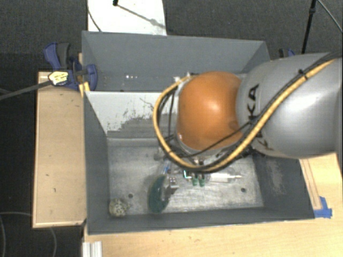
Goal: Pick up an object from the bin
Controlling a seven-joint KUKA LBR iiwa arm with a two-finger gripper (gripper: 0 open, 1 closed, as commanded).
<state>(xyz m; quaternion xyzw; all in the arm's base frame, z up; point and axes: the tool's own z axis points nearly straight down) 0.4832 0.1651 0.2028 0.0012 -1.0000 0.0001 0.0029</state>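
My gripper [172,184] reaches down under the arm's orange cover to the front middle of the bin floor. Its tip is right at the upper end of a dark green, rounded oblong thing [156,198] that lies near the front wall. Whether it touches that thing I cannot tell. Just to the right of the gripper lies a whitish, slender pen-like thing [226,178] with small green parts [198,181] at its left end.
A small speckled grey-yellow ball [118,208] rests in the front left corner of the bin. The arm and its orange cover hide the middle and right back of the floor. Bare floor shows at the left and along the front right.
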